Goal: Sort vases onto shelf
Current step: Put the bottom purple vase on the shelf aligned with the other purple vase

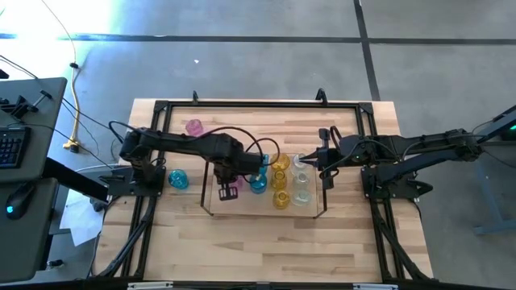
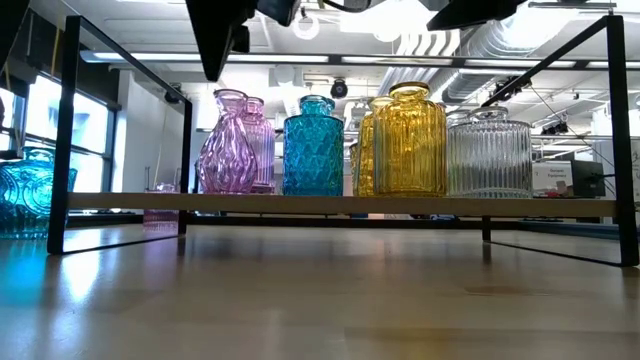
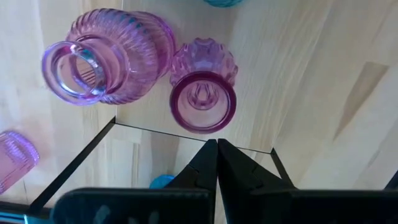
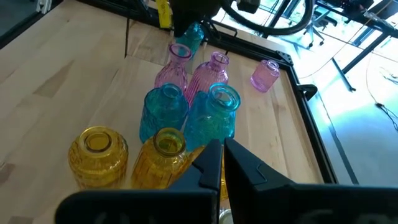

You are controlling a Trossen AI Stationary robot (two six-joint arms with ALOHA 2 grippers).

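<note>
The shelf (image 1: 211, 211) holds several vases in colour groups: two pink (image 3: 203, 93) (image 3: 106, 56), two teal (image 4: 214, 115), yellow ones (image 4: 99, 152) and clear ones (image 2: 488, 155), all standing upright on their bases. My left gripper (image 3: 217, 144) is shut and hangs just above the pink pair (image 2: 228, 145), pointing down, with nothing between its fingers. My right gripper (image 4: 222, 149) is shut too and hovers over the shelf's right end (image 1: 322, 157), near the yellow and clear vases. One pink vase (image 1: 193, 126) and one teal vase (image 1: 177, 179) stand on the table off the shelf.
A black metal frame (image 1: 258, 105) borders the wooden table. The loose teal vase (image 2: 30, 190) stands left of the shelf and the loose pink one (image 4: 265, 74) sits near the far left corner. Bare wood (image 1: 266, 242) lies between the shelf and the near edge.
</note>
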